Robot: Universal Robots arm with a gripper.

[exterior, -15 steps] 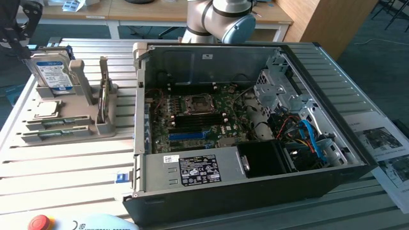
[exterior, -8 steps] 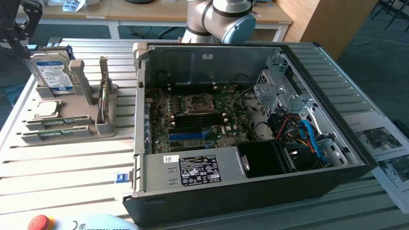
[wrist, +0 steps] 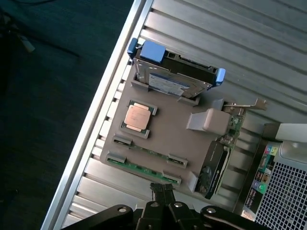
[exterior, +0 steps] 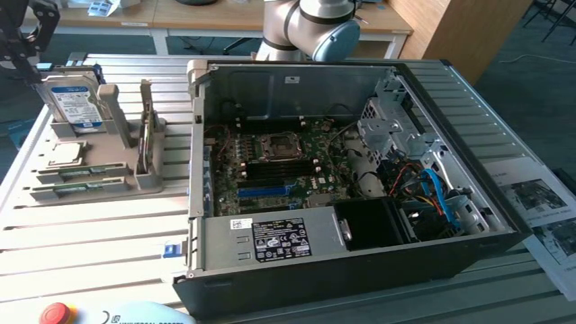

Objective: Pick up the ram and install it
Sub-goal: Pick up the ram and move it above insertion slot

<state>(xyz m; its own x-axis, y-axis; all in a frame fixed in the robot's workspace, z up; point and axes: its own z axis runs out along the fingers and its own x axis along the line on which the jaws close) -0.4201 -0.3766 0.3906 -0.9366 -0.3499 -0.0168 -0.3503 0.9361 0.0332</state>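
We see the long, thin green ram stick (wrist: 142,167) standing on its edge in a slot of the grey plastic holder (wrist: 177,139), at the exterior view's left. Our black fingers (wrist: 157,191) are squeezed shut and hold nothing. The holder sits close to the edge of the silver ridged worktop (exterior: 90,243). Bare worktop lies between it and the open black computer case (exterior: 360,283).

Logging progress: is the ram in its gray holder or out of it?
In the holder. The green ram sticks stand on edge in slots of the gray holder, beside the CPU; the shut gripper grips nothing.
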